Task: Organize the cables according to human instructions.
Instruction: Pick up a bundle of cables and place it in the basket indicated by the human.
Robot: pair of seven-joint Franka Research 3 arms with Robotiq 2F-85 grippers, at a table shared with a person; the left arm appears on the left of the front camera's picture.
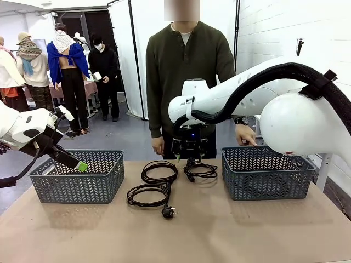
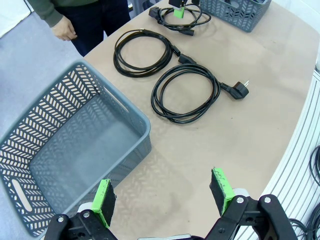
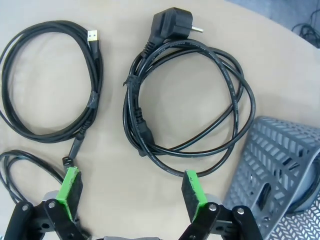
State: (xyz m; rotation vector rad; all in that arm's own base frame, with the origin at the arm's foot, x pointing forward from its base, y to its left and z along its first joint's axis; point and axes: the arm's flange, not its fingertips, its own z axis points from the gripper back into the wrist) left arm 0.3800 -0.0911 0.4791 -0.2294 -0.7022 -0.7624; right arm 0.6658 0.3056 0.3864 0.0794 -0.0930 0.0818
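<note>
White rounded right arm [image 1: 296, 123], black ribbed hose [image 1: 277, 69] strapped on; black right gripper [image 3: 130, 181], green pads [image 3: 69, 187]. Person [image 1: 184, 71]: olive long-sleeved henley, white undershirt [image 1: 186, 37].

The front camera looks across the table [image 1: 247, 230] at the person [image 1: 186, 66]; the left wrist camera looks down from high; the right sits close over the cables [image 3: 170, 24], shared by all three.

Before me lies a tan table [image 1: 230, 230]. A grey-blue plastic basket with herringbone-slotted walls, the left basket [image 1: 77, 183], stands at the table's left end; the right basket [image 1: 269, 181], its twin, stands at the table's right end, well apart. Beyond the table's far edge hangs a white curtain [image 1: 143, 55], and a white brick wall [image 1: 269, 27] runs past the table's right side.
</note>
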